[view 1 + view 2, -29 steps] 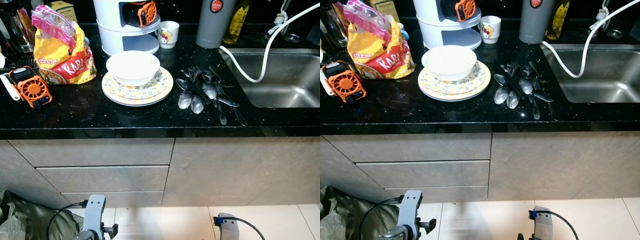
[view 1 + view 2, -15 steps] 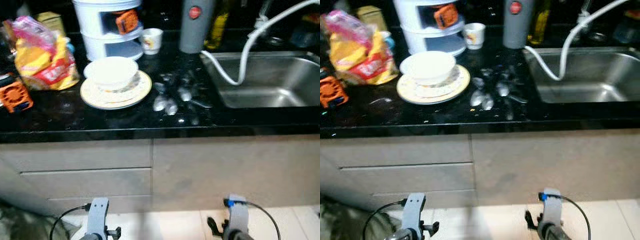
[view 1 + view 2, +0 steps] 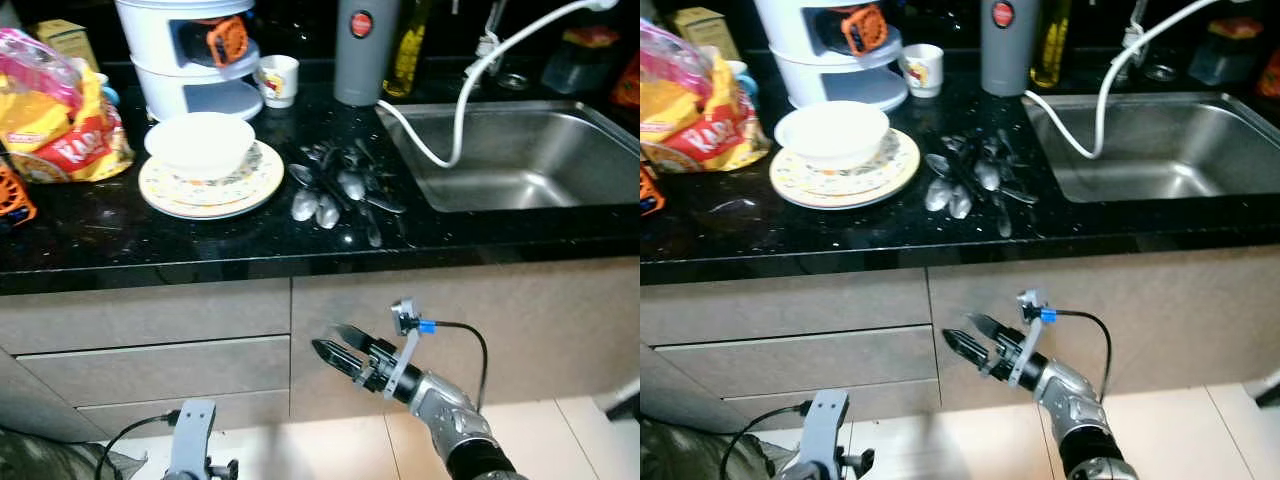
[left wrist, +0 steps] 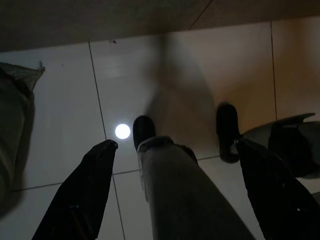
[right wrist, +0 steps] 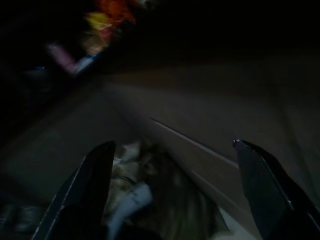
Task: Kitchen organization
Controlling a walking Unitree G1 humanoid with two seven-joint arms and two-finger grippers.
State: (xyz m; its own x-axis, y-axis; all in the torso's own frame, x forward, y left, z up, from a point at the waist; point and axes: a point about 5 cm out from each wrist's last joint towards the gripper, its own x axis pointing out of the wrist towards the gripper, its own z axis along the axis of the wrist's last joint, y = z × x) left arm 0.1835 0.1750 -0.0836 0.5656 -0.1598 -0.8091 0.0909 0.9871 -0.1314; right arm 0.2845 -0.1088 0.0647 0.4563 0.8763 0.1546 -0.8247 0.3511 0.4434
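Observation:
A white bowl (image 3: 199,143) sits on stacked floral plates (image 3: 212,183) on the black counter (image 3: 120,250). To their right lies a pile of several spoons (image 3: 340,190). My right gripper (image 3: 326,338) is raised below the counter edge, in front of the beige cabinet door (image 3: 500,320). It points left, open and holding nothing. In the dark right wrist view the open fingers (image 5: 85,195) face the cabinet front. My left arm (image 3: 190,445) hangs low. In the left wrist view its gripper (image 4: 176,145) is open above the tiled floor (image 4: 65,120).
A steel sink (image 3: 500,170) with a white hose (image 3: 450,110) lies at the right. At the back stand a white tiered container (image 3: 185,55), a cup (image 3: 277,80), a grey flask (image 3: 358,50) and an oil bottle (image 3: 408,55). A yellow snack bag (image 3: 60,135) lies at the left, drawers (image 3: 150,365) below.
The camera has swung right, shifting the counter leftward in view. My right arm has risen from hanging low to in front of the cabinet, fingers open and pointing left.

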